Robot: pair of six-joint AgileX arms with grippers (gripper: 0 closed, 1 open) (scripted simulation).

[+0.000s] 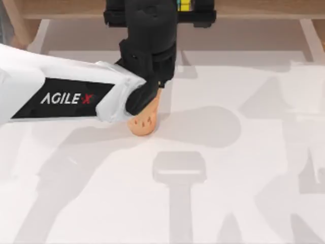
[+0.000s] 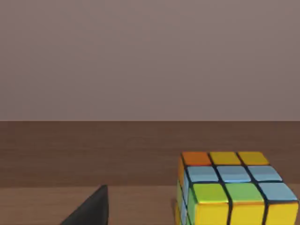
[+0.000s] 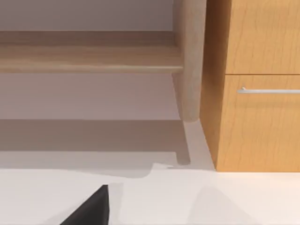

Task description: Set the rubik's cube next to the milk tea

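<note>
1. Yellow, green, blue and orange squares on dark grid lines: there's your rubik's cube, sitting on a brown wooden surface in the left wrist view, just off to the side of the left end effector's dark fingertip.
2. From above, the cube peeks out at the far edge, just past the left arm's black wrist.
3. I cannot tell you whether the left end effector is released or clenched.
4. The milk tea, orange-tan with dark drips, stands on the white desk, half under that arm.
5. The right wrist view looks at a wooden cabinet.
</note>
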